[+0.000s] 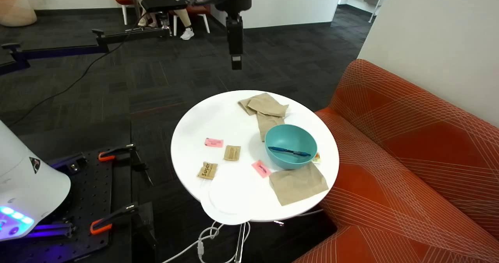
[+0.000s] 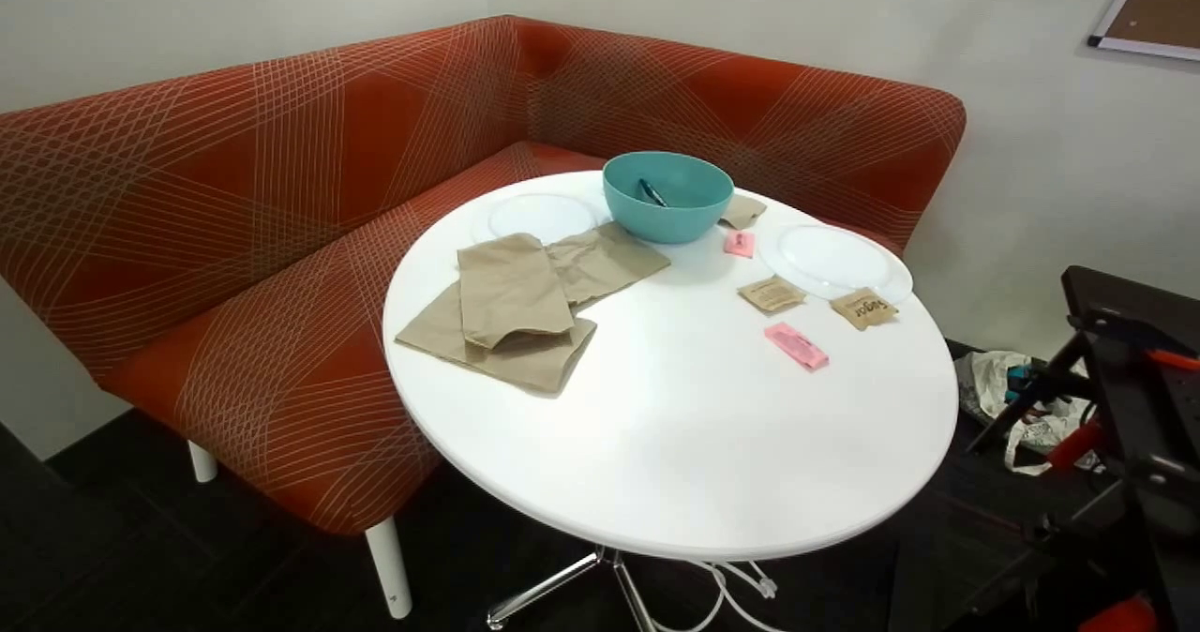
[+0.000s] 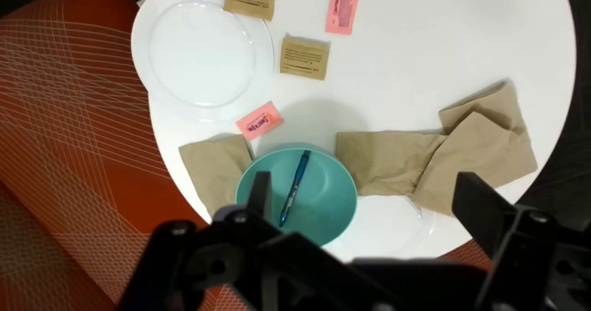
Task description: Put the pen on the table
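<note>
Pen point(image 3: 294, 188) — inside teal bowl point(image 3: 330, 205) | wrist-view long axis steep, upper end rightward | gripper point(image 3: 362, 188) — spread

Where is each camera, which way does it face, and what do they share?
In an exterior view: high beside the table, facing down across it; the gripper and the arm's base show.
In an exterior view: above table height, facing the sofa across the table; no arm or gripper shows.
Wrist view: on the wrist, facing down at the table; the gripper's parted fingers show.
All three share the pen inside the teal bowl.
</note>
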Controlling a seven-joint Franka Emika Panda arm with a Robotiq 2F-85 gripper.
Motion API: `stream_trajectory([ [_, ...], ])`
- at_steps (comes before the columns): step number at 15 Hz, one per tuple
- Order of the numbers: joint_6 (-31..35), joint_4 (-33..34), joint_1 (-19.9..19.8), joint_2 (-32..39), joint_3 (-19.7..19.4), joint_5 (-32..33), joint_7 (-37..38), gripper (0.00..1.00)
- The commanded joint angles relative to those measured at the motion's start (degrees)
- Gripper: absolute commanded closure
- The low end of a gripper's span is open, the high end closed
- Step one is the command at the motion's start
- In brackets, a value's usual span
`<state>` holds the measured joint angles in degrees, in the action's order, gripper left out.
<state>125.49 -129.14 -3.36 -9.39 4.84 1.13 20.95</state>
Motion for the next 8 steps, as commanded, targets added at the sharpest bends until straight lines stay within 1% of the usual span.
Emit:
stream_trajectory([
  [1,3.8,4.5,-0.1,8.9,-1.6,2.4,5.5,0.0],
  [5,9.5,7.3,0.8,17.0,-4.5,4.1,10.1,0.0],
  [8,12.4,9.9,1.6,22.2,-6.6,4.1,11.4,0.0],
])
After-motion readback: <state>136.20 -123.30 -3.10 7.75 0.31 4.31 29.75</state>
